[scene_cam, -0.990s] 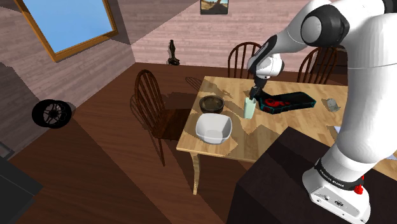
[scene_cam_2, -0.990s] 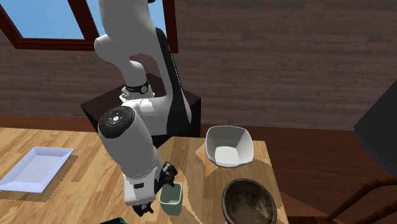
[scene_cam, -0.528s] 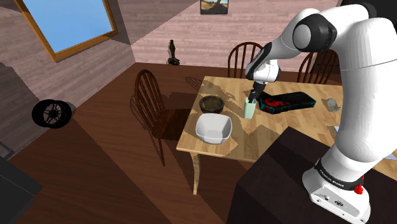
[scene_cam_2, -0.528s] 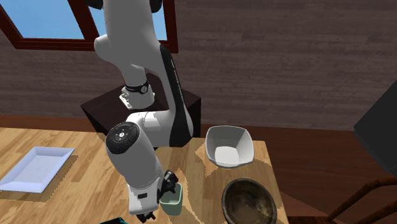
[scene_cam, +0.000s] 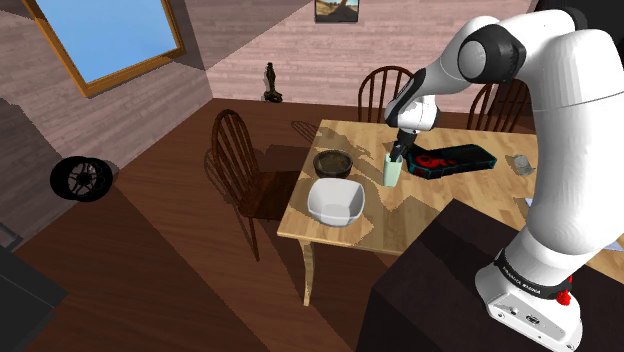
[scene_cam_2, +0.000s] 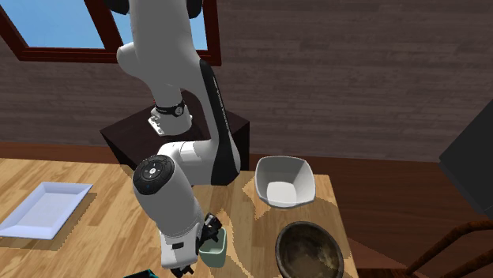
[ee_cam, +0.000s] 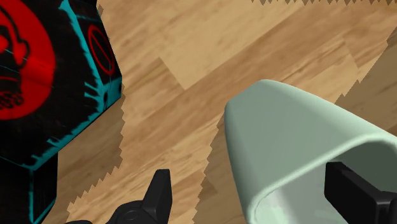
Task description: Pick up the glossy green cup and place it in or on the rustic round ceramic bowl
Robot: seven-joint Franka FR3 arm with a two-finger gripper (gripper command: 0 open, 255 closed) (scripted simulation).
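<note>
the pale green cup (scene_cam: 392, 172) (ee_cam: 286, 140) stands upright on the wooden table (ee_cam: 191, 63). the black gripper (ee_cam: 248, 175) (scene_cam: 398, 152) is down at the cup's rim, unclenched and grasping nothing. one finger sits inside the cup, the other outside with a gap to the wall, so they straddle a single side of the cup. a black and teal tray (ee_cam: 44, 83) with red markings lies just beside the cup. the dark round bowl (scene_cam: 332, 162) (scene_cam_2: 310, 251) is near the cup on its other side, and a white square bowl (scene_cam: 335, 200) is a little further from the cup.

the main risk, as i judge it, is the pinch itself. if the outer finger reaches the cup first, it may shove or tip the cup before the wall is clamped. a grip on one smooth wall may also slip, or let the cup hang lopsided and clip the dark bowl's rim when it is lowered.
</note>
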